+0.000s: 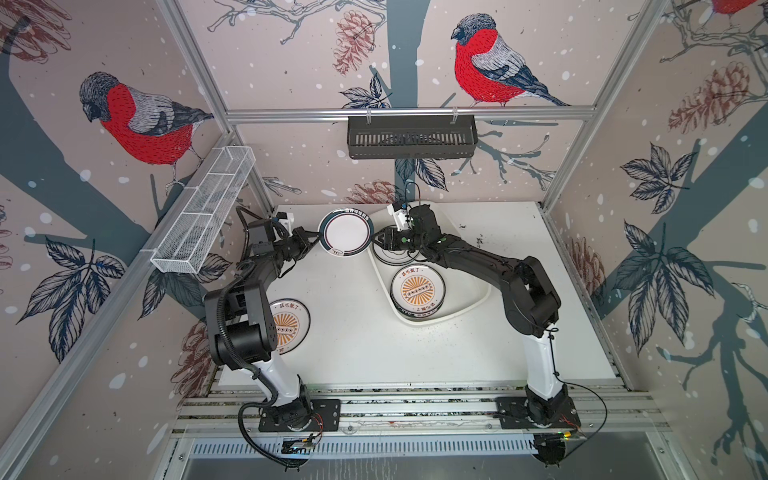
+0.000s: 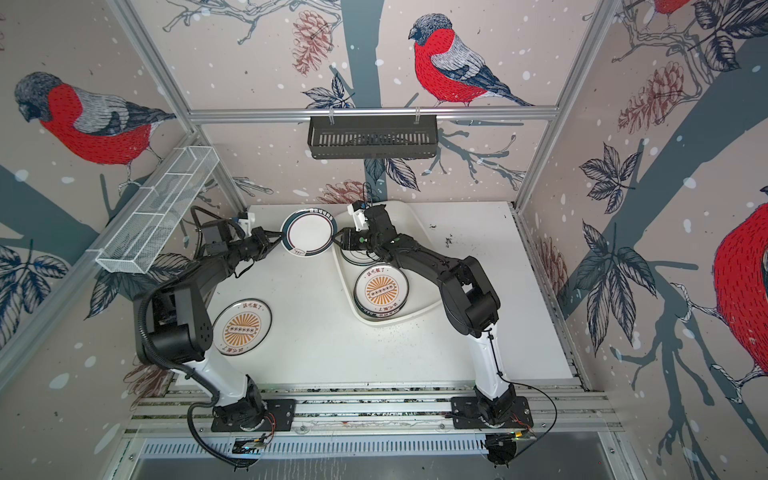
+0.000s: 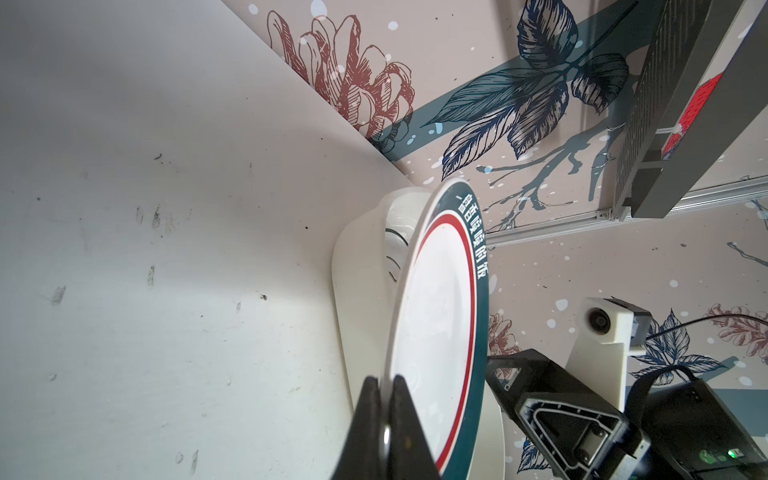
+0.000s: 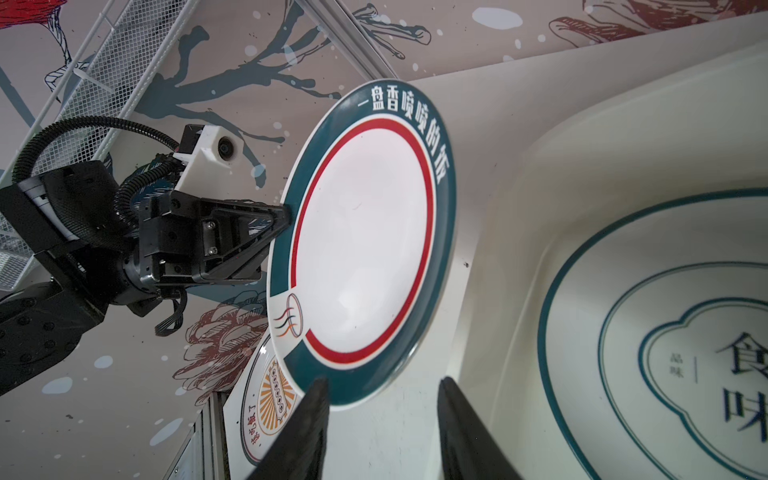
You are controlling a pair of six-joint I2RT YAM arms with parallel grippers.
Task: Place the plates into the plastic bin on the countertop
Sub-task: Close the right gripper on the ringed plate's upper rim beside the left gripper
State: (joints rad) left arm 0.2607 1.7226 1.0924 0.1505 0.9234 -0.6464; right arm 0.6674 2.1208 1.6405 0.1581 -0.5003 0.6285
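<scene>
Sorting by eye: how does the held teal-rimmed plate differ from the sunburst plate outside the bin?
The teal-rimmed plate has a plain white centre; the sunburst plate has orange rays. The teal-rimmed plate is held raised by the left end effector; the sunburst plate lies flat on the countertop. Both are round.

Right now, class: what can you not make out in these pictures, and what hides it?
- Emblem plate in the bin: the right arm covers most of it in both top views; the right wrist view's edge cuts it.
- Plates under the bin's sunburst plate: count hidden by it.
- Table sunburst plate: left arm covers its edge in a top view.
- Right gripper at the held plate: contact unclear.
</scene>
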